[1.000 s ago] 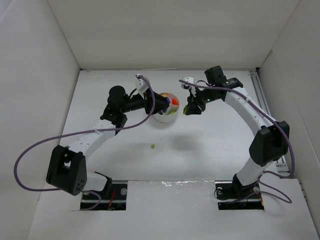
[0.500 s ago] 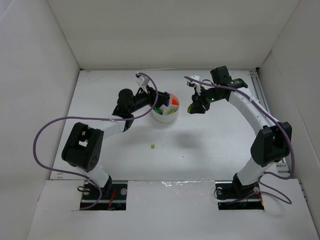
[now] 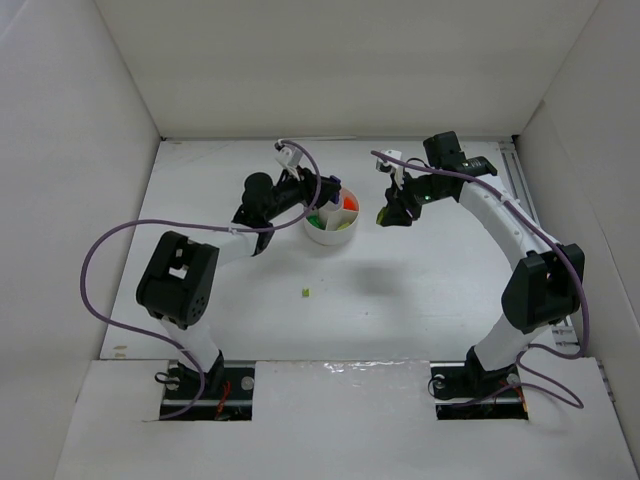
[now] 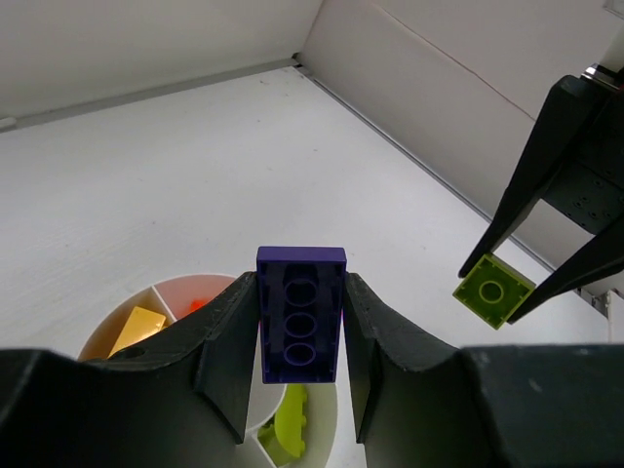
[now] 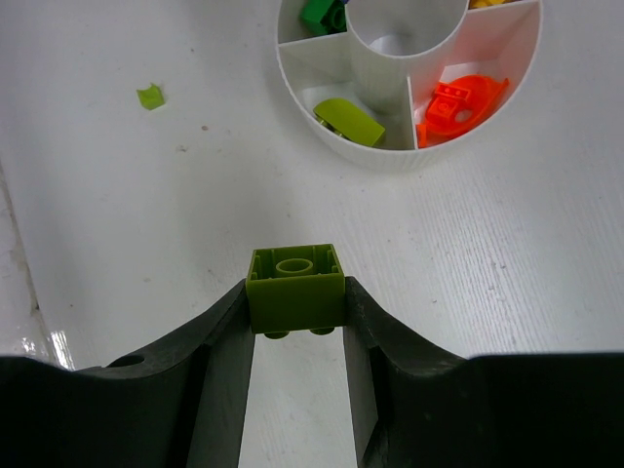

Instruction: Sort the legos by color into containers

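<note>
Here's the round white divided dish (image 3: 331,237), toward the far middle of the table (image 3: 430,290), between the two grippers: a ring of wedge compartments around a small central well (image 5: 405,24). Colour is showing in it: orange-red pieces (image 5: 456,102) in one wedge, a curved lime-green piece (image 5: 349,121) in the wedge next door, a darker green brick (image 5: 322,12) in the one beyond that, and a yellow brick (image 4: 136,328) in the wedge on the orange-red's other side. Out on the bare table, well apart from the dish on its near side, lies one tiny lime-green bit (image 3: 305,293). Over to the left gripper (image 4: 301,302): it hangs above the dish, jaws drawn in narrow and clamped on the long sides of a dark purple brick (image 4: 301,331), which shows three round rings in a row on the face toward the wrist camera. Across the way, the right gripper (image 5: 295,297) hovers over bare table just beside the dish, its fingers pinching a small square lime-green brick (image 5: 294,275) by two opposite sides, the hollow face with its single round tube turned up at the camera and the studs pointing down
</note>
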Robot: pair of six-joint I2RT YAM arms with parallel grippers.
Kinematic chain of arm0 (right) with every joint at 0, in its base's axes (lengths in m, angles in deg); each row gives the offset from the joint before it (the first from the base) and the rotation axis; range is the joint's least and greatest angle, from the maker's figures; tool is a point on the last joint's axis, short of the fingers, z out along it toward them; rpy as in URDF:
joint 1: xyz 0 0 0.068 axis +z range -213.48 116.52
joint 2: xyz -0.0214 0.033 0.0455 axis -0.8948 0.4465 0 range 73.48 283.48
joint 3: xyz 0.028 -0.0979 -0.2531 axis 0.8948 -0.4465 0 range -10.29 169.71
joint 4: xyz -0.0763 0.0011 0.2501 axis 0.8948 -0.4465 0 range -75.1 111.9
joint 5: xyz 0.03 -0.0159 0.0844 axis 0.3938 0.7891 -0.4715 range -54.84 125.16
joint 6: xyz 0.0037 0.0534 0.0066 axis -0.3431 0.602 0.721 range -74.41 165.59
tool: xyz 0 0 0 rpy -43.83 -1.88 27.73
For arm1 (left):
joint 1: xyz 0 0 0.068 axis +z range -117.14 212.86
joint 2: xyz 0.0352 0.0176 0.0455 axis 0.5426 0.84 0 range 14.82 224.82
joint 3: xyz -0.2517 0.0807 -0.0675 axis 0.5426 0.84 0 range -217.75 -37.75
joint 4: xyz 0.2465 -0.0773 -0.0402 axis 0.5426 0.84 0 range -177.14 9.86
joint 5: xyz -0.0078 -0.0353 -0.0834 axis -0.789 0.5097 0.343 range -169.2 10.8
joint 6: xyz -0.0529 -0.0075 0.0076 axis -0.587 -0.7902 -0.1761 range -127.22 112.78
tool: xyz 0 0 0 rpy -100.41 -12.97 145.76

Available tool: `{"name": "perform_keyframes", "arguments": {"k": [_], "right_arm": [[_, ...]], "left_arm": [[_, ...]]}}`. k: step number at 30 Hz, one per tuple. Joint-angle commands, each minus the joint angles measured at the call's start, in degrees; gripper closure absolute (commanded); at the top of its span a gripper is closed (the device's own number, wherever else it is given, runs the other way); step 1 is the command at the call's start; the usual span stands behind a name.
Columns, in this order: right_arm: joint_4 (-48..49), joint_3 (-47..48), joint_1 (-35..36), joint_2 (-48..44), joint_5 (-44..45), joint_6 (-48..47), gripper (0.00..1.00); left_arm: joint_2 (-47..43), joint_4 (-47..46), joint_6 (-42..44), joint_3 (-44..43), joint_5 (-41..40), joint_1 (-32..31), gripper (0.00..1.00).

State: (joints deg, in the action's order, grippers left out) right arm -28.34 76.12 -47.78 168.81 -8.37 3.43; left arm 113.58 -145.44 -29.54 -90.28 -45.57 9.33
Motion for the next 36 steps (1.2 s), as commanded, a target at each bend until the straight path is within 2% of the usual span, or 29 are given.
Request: {"name": "perform_keyframes", "arguments": {"k": [1,11,16,19,25,30,36], "right_arm": [[2.1,1.5,-0.3,-1.3,-1.8,0.4,1.0],[2.1,2.5,-0.3,-0.2,-1.8,0.4,1.0],[2.1,2.5,-0.3,-0.2,-1.8,0.4,1.0],[2.1,3.1,-0.3,0.3,-1.8,0.4,1.0],[2.1,3.7,0.2,0.8,-1.8,0.4,1.0],[2.1,4.2,0.7,2.0,-1.8,0.4,1.0],[2.6,4.8,1.8,2.5,-1.8,0.4,1.0]], "left_arm": [[0.6,-2.8,1.2,-3.4,-1.5,0.2,0.94],[2.3,-1.2,3.6,-4.0,-2.5,0.2,0.93],[3.5,-0.1,4.1,-4.5,-3.0,0.2,0.88],[3.5,0.7,4.7,-4.5,-3.7,0.2,0.8],[3.5,1.3,4.7,-4.5,-4.4,0.2,0.74],[2.9,1.3,4.7,-3.4,-4.4,0.2,0.57],[1.9,-0.8,4.5,-2.1,-4.4,0.7,0.46]]}}
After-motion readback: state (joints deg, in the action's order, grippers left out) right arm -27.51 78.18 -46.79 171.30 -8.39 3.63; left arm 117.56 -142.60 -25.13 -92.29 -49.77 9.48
